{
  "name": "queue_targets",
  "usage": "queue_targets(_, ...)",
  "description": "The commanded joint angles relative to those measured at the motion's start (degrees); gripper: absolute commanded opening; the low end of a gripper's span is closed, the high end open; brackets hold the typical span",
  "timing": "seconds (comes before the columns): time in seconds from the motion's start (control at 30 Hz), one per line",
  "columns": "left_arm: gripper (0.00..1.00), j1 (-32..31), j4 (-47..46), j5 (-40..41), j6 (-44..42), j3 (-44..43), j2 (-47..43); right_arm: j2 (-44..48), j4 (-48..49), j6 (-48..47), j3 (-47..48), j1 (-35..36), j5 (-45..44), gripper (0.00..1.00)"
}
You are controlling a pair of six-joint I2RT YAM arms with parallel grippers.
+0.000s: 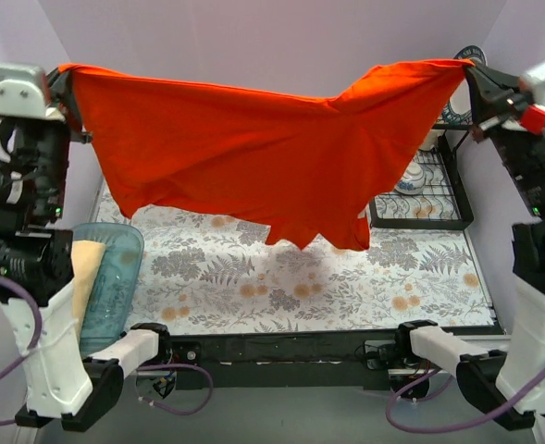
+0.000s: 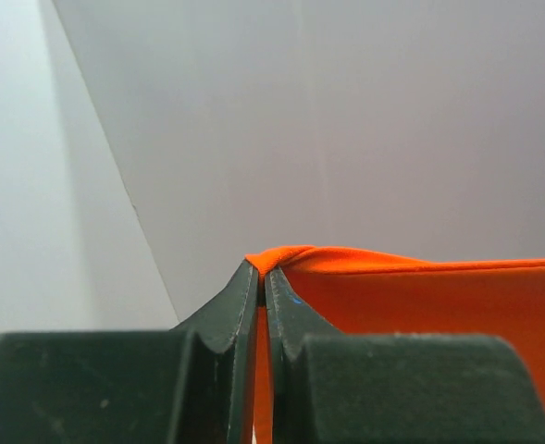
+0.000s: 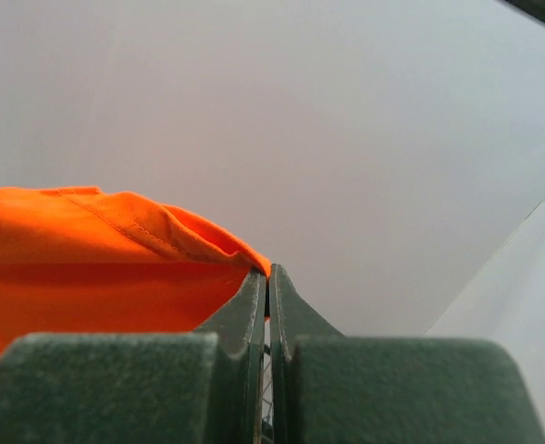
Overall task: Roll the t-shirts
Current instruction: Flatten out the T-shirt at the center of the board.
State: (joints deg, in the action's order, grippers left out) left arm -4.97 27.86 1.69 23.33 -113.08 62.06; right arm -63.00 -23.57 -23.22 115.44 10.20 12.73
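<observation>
Close up, the left gripper (image 2: pixel 261 273) and right gripper (image 3: pixel 266 275) are each pinched tight on a corner of the orange shirt (image 1: pixel 253 157), stretching it wide in the air above the table (image 1: pixel 300 287), likely to spread it flat for rolling.

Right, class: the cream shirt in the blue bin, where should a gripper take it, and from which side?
Probably pinch the cream shirt at its exposed top fold, coming down from above: the walls of the blue bin close off its sides.
</observation>
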Motion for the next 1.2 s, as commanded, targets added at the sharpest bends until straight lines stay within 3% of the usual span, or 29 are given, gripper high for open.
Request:
queue_targets(0.0,0.0,1.3,-0.7,0.5,-0.6,-2.0,-5.5,6.6,3.4,3.6,1.3,-0.1,1.9,0.01)
queue_targets(0.23,0.0,3.2,-0.8,-1.6,0.7,-1.3,-11.8,15.2,7.4,8.4,-3.5,-4.5,2.9,0.01)
queue_targets(0.43,0.0,3.7,-1.7,-5.4,0.8,-1.9,-9.3,10.7,6.3,8.8,1.8,-6.3,4.5,0.01)
queue_targets(0.57,0.0,3.7,-1.3,-6.5,-0.6,2.1,-6.7,8.7,6.8,7.6,-3.0,-6.5,5.5,0.01)
queue_targets(0.83,0.0,3.7,-3.2,-12.7,0.5,24.4,-3.8,-0.8,6.7,15.4,-11.9,-6.5,11.2,0.01)
queue_targets(0.93,0.0,3.7,-3.8,-15.6,1.4,33.3,-0.5,-4.4,7.4,16.3,-18.9,-5.9,13.4,0.01)
queue_targets(0.97,0.0,3.7,-4.5,-16.4,1.9,36.5,0.5,-5.9,9.0,16.1,-25.1,-5.7,13.3,0.01)
queue_targets(1.1,0.0,3.7,-9.7,-23.1,1.5,49.7,11.0,-11.9,16.6,14.7,-41.1,-3.3,13.1,0.01)
queue_targets(1.17,0.0,3.7,-14.0,-25.1,1.6,53.1,17.3,-19.8,18.3,12.9,-43.5,-2.6,12.7,0.01)
